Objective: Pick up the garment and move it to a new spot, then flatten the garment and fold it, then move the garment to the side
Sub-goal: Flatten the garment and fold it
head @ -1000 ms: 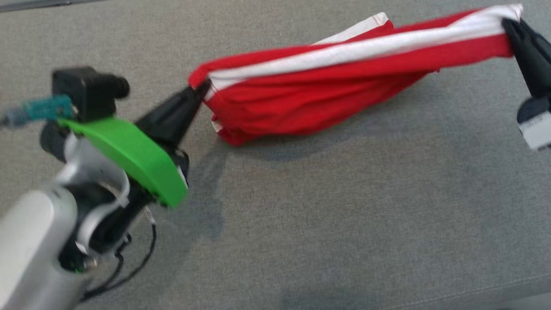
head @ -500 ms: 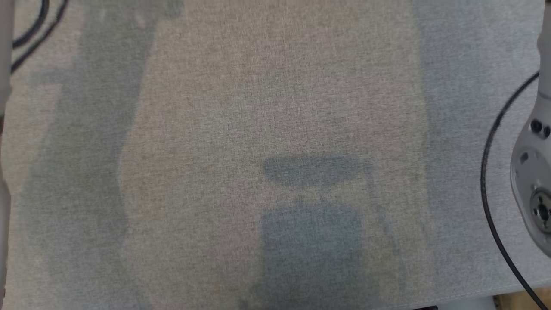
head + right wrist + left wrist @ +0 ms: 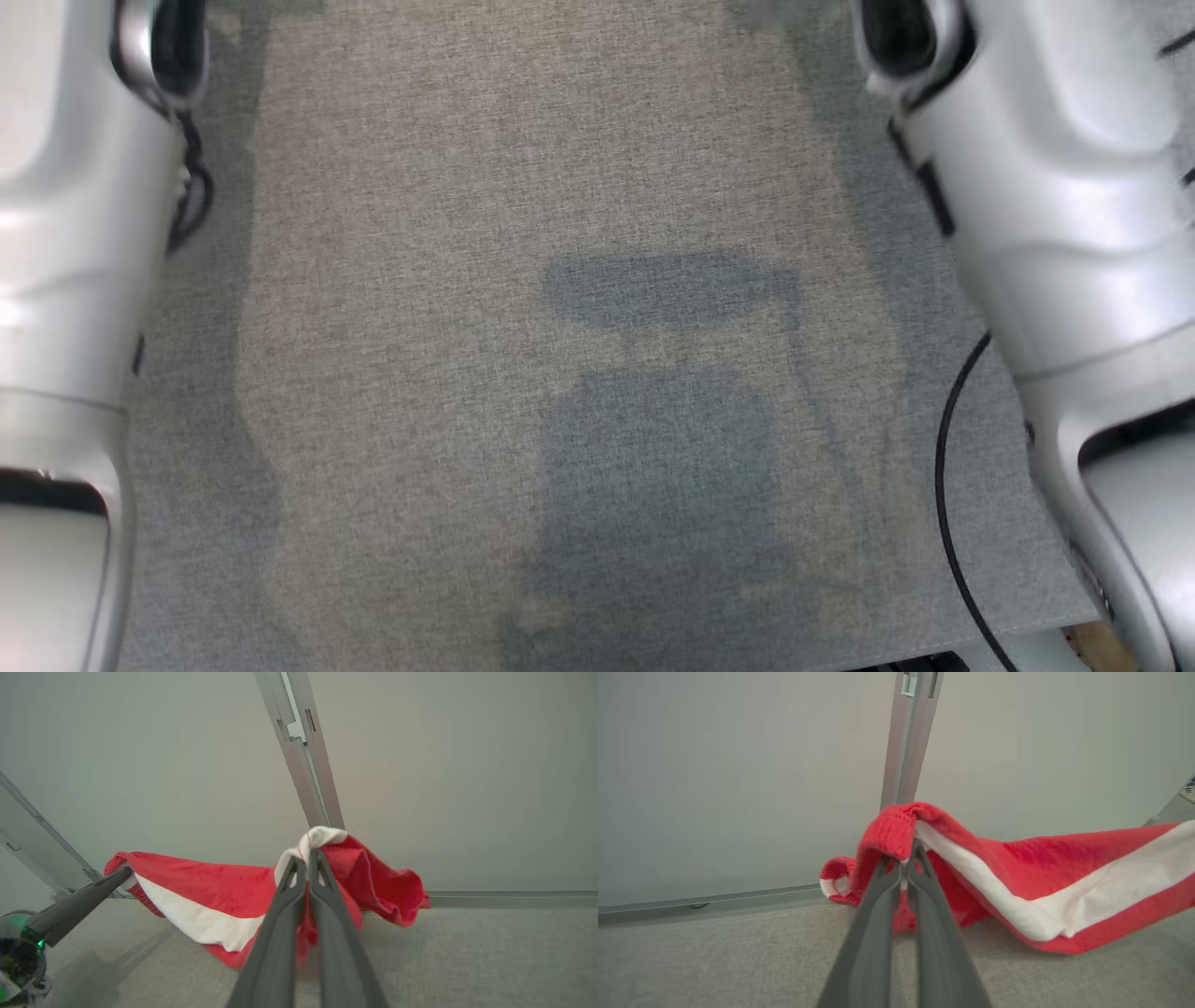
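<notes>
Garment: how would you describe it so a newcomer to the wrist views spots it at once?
Look above the grey cloth surface, before the pale wall with its metal post. The garment hangs between the left hand and right hand, both shut on it. It is bright red with one broad white stripe.

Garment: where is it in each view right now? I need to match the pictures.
Head view: grey surface between left forearm and right forearm.
Left wrist view: garment from centre to right edge, one end pinched in the left gripper.
Right wrist view: garment from left to centre, pinched in the right gripper.
Shared landmark: the grey surface.
</notes>
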Motion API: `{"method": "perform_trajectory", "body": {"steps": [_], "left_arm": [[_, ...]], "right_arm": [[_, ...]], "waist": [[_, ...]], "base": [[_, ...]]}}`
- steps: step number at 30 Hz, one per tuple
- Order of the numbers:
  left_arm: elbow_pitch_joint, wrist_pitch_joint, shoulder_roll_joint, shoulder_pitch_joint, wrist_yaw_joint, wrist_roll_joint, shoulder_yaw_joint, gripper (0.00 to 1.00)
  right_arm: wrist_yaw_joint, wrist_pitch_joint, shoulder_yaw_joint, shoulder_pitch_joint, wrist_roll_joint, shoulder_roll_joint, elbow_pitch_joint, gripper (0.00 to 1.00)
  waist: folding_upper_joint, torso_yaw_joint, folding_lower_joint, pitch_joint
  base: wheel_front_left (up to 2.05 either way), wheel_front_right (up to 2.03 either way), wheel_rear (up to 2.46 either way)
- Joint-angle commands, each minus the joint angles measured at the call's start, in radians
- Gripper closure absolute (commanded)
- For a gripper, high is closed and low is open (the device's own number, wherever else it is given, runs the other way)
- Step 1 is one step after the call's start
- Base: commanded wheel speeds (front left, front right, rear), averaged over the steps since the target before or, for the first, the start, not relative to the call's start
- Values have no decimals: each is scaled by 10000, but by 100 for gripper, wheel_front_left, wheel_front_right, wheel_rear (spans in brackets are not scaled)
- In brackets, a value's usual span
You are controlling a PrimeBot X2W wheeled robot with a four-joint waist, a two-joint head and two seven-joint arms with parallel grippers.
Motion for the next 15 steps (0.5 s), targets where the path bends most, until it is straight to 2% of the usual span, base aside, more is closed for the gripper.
{"method": "perform_trajectory", "body": {"steps": [1,2,7,15], "left_arm": [[38,-218,87,703,-159,-135,68,100],[38,-218,87,703,-159,-135,68,100],[-541,-321,231,2706,-364,-165,-13,100],[-3251,-269,664,6298,-401,-543,-174,100]], "right_arm": [[-1,-172,508,853,338,-370,-276,100],[-1,-172,508,853,338,-370,-276,100],[1,-446,1461,2877,1220,-1539,-1427,100],[1,-474,1757,6364,2446,-3665,-3850,100]], "waist": [[0,-13,-1,-84],[0,-13,-1,-84],[0,43,-1,-853],[0,100,-1,-2506]], "base": [[0,0,0],[0,0,0],[0,0,0],[0,0,0]]}}
